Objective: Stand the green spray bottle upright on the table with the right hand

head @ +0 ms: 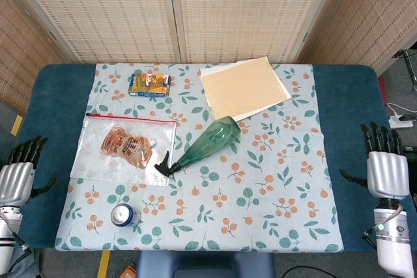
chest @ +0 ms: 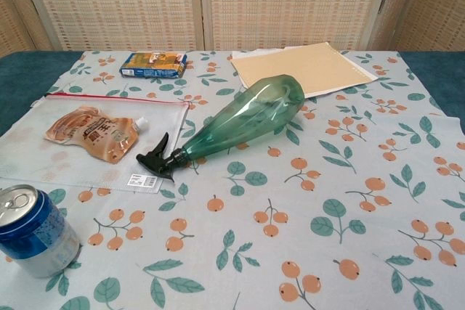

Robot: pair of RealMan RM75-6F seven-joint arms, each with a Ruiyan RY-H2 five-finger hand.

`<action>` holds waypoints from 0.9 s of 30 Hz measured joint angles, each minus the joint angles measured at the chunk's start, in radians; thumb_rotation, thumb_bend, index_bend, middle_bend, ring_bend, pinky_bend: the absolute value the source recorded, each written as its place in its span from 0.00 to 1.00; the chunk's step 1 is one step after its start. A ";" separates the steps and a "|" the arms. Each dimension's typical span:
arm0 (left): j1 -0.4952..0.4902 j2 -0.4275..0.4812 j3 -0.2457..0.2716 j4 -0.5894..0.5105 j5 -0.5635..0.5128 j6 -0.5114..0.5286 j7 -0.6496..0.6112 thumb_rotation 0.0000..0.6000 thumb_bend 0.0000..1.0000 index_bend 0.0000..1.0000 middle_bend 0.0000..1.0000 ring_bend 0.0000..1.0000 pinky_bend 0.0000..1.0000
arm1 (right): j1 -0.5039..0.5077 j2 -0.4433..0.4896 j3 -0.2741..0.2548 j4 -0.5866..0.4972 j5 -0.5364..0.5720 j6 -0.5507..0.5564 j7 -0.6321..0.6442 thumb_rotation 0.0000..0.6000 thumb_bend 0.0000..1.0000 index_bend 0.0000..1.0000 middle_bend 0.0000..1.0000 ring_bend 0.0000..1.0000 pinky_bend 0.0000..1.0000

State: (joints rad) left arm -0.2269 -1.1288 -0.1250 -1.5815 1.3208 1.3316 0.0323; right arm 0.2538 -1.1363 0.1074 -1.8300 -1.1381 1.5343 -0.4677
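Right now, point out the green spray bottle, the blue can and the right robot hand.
green spray bottle (chest: 247, 115), chest view, mid body.
blue can (chest: 33, 234), chest view, side wall.
right robot hand (head: 386, 172), head view, back of the hand.

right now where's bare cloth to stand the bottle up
Free: the cloth right of the green spray bottle, below the tan folder, toward the right hand. Crowded: the left side, with zip bag, can and blue box.

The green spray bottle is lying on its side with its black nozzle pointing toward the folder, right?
Not quite. The green spray bottle does lie on its side, but in the head view its black nozzle points away from the folder, toward the can.
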 measured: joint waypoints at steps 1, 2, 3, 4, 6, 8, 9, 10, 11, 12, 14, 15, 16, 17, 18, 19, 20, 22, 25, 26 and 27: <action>0.000 0.000 -0.001 0.000 0.002 0.002 -0.004 1.00 0.23 0.00 0.00 0.00 0.04 | -0.001 -0.005 0.001 0.005 -0.006 -0.001 -0.001 1.00 0.01 0.00 0.01 0.00 0.00; 0.000 -0.001 -0.002 0.001 0.005 0.003 -0.007 1.00 0.23 0.00 0.00 0.00 0.04 | -0.002 -0.008 0.001 0.008 -0.009 -0.003 -0.001 1.00 0.00 0.00 0.01 0.00 0.00; -0.002 -0.002 -0.002 0.001 0.007 0.004 -0.008 1.00 0.23 0.00 0.00 0.00 0.04 | -0.004 -0.011 0.001 0.013 -0.011 -0.006 -0.002 1.00 0.00 0.00 0.01 0.00 0.00; -0.004 -0.003 -0.002 0.000 0.008 0.002 -0.007 1.00 0.23 0.00 0.00 0.00 0.04 | -0.007 -0.014 0.000 0.016 -0.013 -0.008 -0.002 1.00 0.00 0.00 0.01 0.00 0.00; -0.008 -0.003 0.000 -0.003 0.014 -0.004 -0.002 1.00 0.23 0.00 0.00 0.00 0.04 | -0.009 -0.015 -0.001 0.017 -0.019 -0.010 -0.001 1.00 0.00 0.00 0.01 0.00 0.00; -0.012 -0.003 0.002 -0.003 0.021 -0.009 0.001 1.00 0.23 0.00 0.00 0.00 0.04 | -0.009 -0.015 -0.001 0.016 -0.036 -0.010 0.002 1.00 0.00 0.00 0.01 0.00 0.00; -0.013 -0.002 0.003 -0.003 0.022 -0.012 -0.001 1.00 0.23 0.00 0.00 0.00 0.04 | -0.007 -0.013 -0.002 0.013 -0.051 -0.013 0.003 1.00 0.00 0.00 0.01 0.00 0.00; -0.015 -0.001 0.004 -0.003 0.022 -0.015 -0.004 1.00 0.23 0.00 0.00 0.00 0.04 | -0.003 -0.011 -0.003 0.010 -0.066 -0.018 0.004 1.00 0.00 0.00 0.01 0.00 0.00; -0.016 -0.001 0.004 -0.003 0.022 -0.018 -0.007 1.00 0.23 0.00 0.00 0.00 0.04 | 0.003 -0.007 -0.004 0.004 -0.083 -0.028 0.004 1.00 0.00 0.00 0.01 0.00 0.00; -0.018 0.000 0.004 -0.003 0.022 -0.022 -0.011 1.00 0.23 0.00 0.00 0.00 0.04 | 0.013 -0.002 -0.004 -0.002 -0.100 -0.042 0.002 1.00 0.00 0.00 0.01 0.00 0.00; -0.020 0.002 0.005 -0.004 0.024 -0.024 -0.014 1.00 0.23 0.00 0.00 0.00 0.04 | 0.046 0.014 -0.004 -0.018 -0.140 -0.090 -0.007 1.00 0.00 0.00 0.01 0.00 0.00; -0.020 0.003 0.006 -0.005 0.025 -0.025 -0.012 1.00 0.24 0.00 0.00 0.00 0.04 | 0.074 0.023 0.000 -0.028 -0.160 -0.129 -0.019 1.00 0.00 0.00 0.01 0.00 0.00; -0.020 0.003 0.007 -0.007 0.026 -0.025 -0.012 1.00 0.24 0.00 0.00 0.00 0.04 | 0.100 0.029 0.005 -0.036 -0.172 -0.162 -0.031 1.00 0.00 0.01 0.01 0.00 0.00; -0.020 0.004 0.007 -0.009 0.027 -0.024 -0.013 1.00 0.24 0.00 0.00 0.00 0.04 | 0.130 0.034 0.012 -0.042 -0.183 -0.199 -0.047 1.00 0.00 0.01 0.01 0.00 0.00; -0.019 0.005 0.007 -0.010 0.027 -0.022 -0.014 1.00 0.24 0.00 0.00 0.00 0.04 | 0.164 0.037 0.022 -0.047 -0.190 -0.239 -0.064 1.00 0.00 0.03 0.02 0.00 0.00; -0.018 0.005 0.007 -0.011 0.028 -0.020 -0.016 1.00 0.24 0.00 0.00 0.00 0.04 | 0.214 0.039 0.035 -0.052 -0.197 -0.298 -0.088 1.00 0.00 0.06 0.04 0.00 0.00; -0.017 0.006 0.007 -0.011 0.028 -0.017 -0.017 1.00 0.24 0.00 0.00 0.00 0.04 | 0.253 0.037 0.046 -0.054 -0.198 -0.346 -0.105 1.00 0.00 0.10 0.07 0.00 0.00; -0.014 0.007 0.008 -0.012 0.029 -0.014 -0.022 1.00 0.24 0.00 0.00 0.00 0.04 | 0.354 0.023 0.072 -0.046 -0.194 -0.467 -0.138 1.00 0.00 0.17 0.12 0.00 0.00; -0.011 0.014 0.012 -0.011 0.038 -0.013 -0.043 1.00 0.24 0.00 0.00 0.00 0.04 | 0.513 -0.033 0.100 -0.004 -0.175 -0.650 -0.184 1.00 0.00 0.19 0.15 0.00 0.00; -0.009 0.016 0.014 -0.009 0.041 -0.011 -0.053 1.00 0.24 0.00 0.00 0.00 0.04 | 0.563 -0.059 0.106 0.016 -0.165 -0.703 -0.201 1.00 0.00 0.19 0.15 0.00 0.00; -0.005 0.020 0.016 -0.007 0.044 -0.009 -0.066 1.00 0.24 0.00 0.00 0.00 0.04 | 0.613 -0.090 0.111 0.038 -0.154 -0.752 -0.221 1.00 0.00 0.19 0.16 0.00 0.00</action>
State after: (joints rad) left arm -0.2323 -1.1093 -0.1093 -1.5882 1.3651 1.3229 -0.0337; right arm 0.8665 -1.2260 0.2181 -1.7918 -1.2917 0.7824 -0.6889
